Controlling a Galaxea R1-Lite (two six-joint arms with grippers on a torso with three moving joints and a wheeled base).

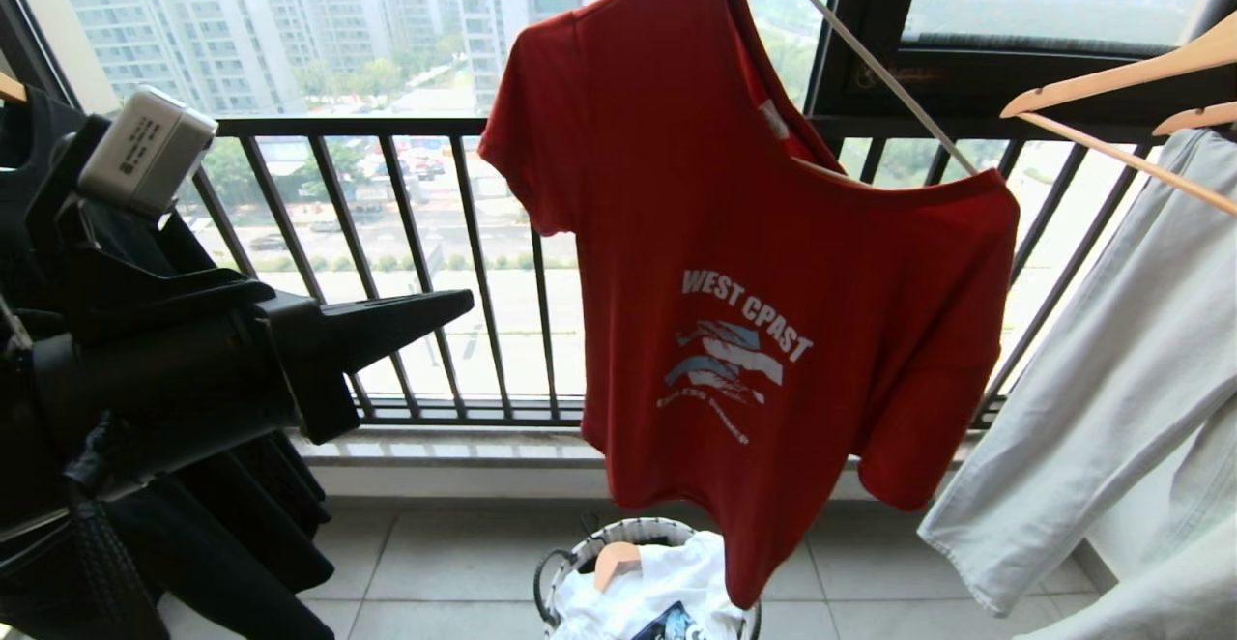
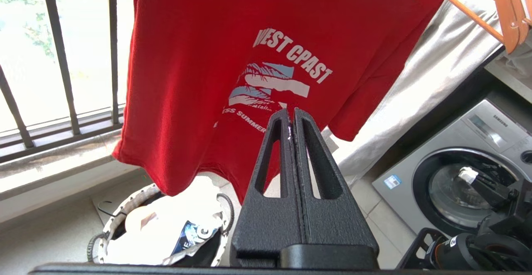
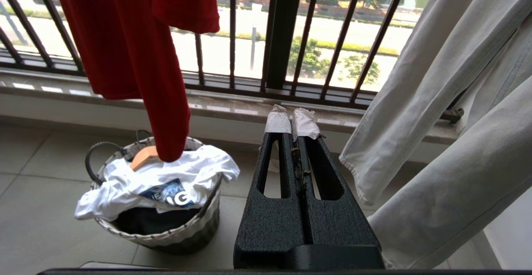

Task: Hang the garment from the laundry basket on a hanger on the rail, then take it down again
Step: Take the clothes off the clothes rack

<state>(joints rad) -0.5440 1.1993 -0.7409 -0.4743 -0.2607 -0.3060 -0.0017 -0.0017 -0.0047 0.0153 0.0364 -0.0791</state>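
The red garment [image 1: 734,263] with the white "WEST" print hangs crooked on the thin off-white hanger [image 1: 870,65]. One bare arm of the hanger slants down into the neck opening. The hanger's hook runs out of the top of the head view, and the rail is out of view. The hem dangles just above the laundry basket [image 1: 580,555] on the floor. My left gripper [image 1: 459,304] is shut and empty. It is raised to the left of the shirt, pointing at it without touching. In the left wrist view the garment [image 2: 199,59] fills the space beyond the left gripper [image 2: 291,115]. My right gripper [image 3: 291,121] is shut, empty and low.
The basket [image 3: 166,237] holds a white printed garment [image 1: 667,582] and a tan wooden hanger [image 1: 616,560]. Black clothes [image 1: 193,543] hang at the left. A pale grey garment [image 1: 1111,398] on tan hangers [image 1: 1121,74] hangs at the right. A black railing [image 1: 435,263] stands behind. A washing machine [image 2: 457,171] is nearby.
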